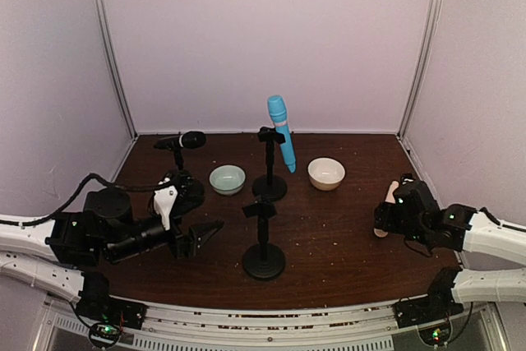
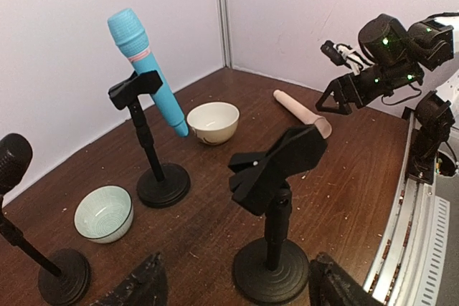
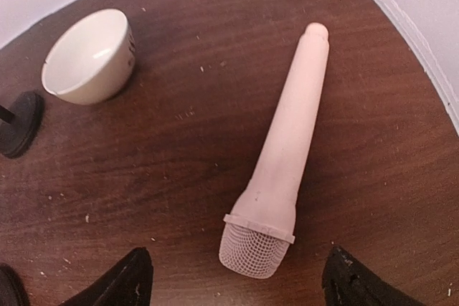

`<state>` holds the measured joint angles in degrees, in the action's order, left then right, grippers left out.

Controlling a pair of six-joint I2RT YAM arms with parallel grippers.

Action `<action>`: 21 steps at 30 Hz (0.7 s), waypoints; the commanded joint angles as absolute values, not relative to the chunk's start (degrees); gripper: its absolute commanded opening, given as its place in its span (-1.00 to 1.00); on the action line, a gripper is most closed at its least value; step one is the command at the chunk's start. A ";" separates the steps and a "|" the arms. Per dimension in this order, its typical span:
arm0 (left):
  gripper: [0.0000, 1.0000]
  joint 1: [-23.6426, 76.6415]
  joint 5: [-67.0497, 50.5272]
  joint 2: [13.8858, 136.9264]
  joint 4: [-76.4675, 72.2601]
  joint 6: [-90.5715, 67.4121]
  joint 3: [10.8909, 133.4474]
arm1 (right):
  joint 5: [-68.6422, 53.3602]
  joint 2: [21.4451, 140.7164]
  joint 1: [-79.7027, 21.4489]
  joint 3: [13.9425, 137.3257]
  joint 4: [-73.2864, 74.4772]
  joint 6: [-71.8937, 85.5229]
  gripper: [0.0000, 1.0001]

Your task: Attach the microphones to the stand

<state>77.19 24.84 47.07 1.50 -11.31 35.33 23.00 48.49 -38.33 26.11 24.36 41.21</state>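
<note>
Dark wooden table (image 1: 345,236), pale booth walls behind.

Top view: the blue microphone (image 1: 281,131) is being held tilted, head up, in the clip of the far stand (image 1: 269,178) at 12 o'clock. The black microphone (image 1: 187,140) is being carried by the left stand (image 1: 177,178) at 10 o'clock, with its head pointing toward 3 o'clock. The near stand (image 1: 264,244) is standing near table centre. A green bowl (image 1: 227,179) and a white bowl (image 1: 326,173) are sitting at 11 and 1 o'clock. The cream microphone (image 1: 390,191) is lying at 3 o'clock and is being partly covered by the right gripper (image 1: 386,219) above it. The left gripper (image 1: 205,232) is being held at 8 o'clock.

Left wrist view: its fingers (image 2: 143,284) are showing spread wide and gripping nothing. The near stand's base is being seen between them. The cream microphone (image 2: 301,111) is lying beyond at 1 o'clock.

Right wrist view: the cream microphone (image 3: 287,148) is lying flat, grille at 6 o'clock and tail at 12. The fingers (image 3: 125,281) are being held wide on either side of the grille, apart from it.
</note>
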 commanded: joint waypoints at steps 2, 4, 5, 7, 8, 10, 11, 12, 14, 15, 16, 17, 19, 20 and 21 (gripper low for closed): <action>0.39 76.90 23.76 42.04 -0.01 -14.68 32.02 | 18.95 55.58 -34.87 27.28 25.97 44.67 0.65; 0.39 76.92 23.01 40.24 0.65 -15.27 30.75 | 17.58 59.23 -33.90 27.93 25.13 44.90 0.64; 0.39 76.88 22.68 39.32 0.74 -15.60 30.02 | 16.91 60.63 -33.46 27.95 24.09 44.84 0.64; 0.39 76.95 22.15 37.67 0.56 -16.33 28.58 | 15.84 63.12 -32.53 28.06 21.82 44.32 0.61; 0.39 76.91 21.99 36.86 0.51 -16.73 27.96 | 15.63 64.24 -32.07 28.39 20.89 44.09 0.59; 0.38 76.93 21.74 35.41 0.60 -17.46 26.87 | 15.42 66.21 -30.98 29.16 19.45 43.83 0.57; 0.38 76.91 21.61 34.86 0.62 -17.75 26.39 | 15.21 67.10 -30.42 29.54 18.71 43.68 0.56; 0.38 76.90 21.48 33.95 0.65 -18.05 26.04 | 15.02 68.02 -29.84 29.88 17.96 43.58 0.54; 0.38 76.90 21.47 33.02 0.91 -18.43 25.46 | 14.79 70.00 -28.87 30.37 16.54 43.17 0.51; 0.38 76.90 21.53 32.64 1.16 -18.66 25.28 | 14.66 70.86 -28.46 30.65 15.99 42.97 0.49; 0.38 76.93 21.53 32.31 1.35 -18.83 25.15 | 14.66 71.60 -28.12 31.01 15.86 42.85 0.46; 0.37 76.93 21.61 32.10 1.59 -19.02 25.06 | 14.73 72.04 -28.05 31.39 15.67 42.67 0.42; 0.37 76.95 21.63 31.75 1.88 -19.34 24.96 | 14.53 72.56 -27.95 31.70 15.46 42.74 0.34; 0.37 76.91 21.62 31.62 2.05 -19.42 25.11 | 14.04 72.68 -27.95 31.82 15.68 43.18 0.28; 0.37 76.95 21.56 31.58 2.31 -19.51 25.28 | 13.47 72.73 -27.95 31.85 15.84 43.50 0.24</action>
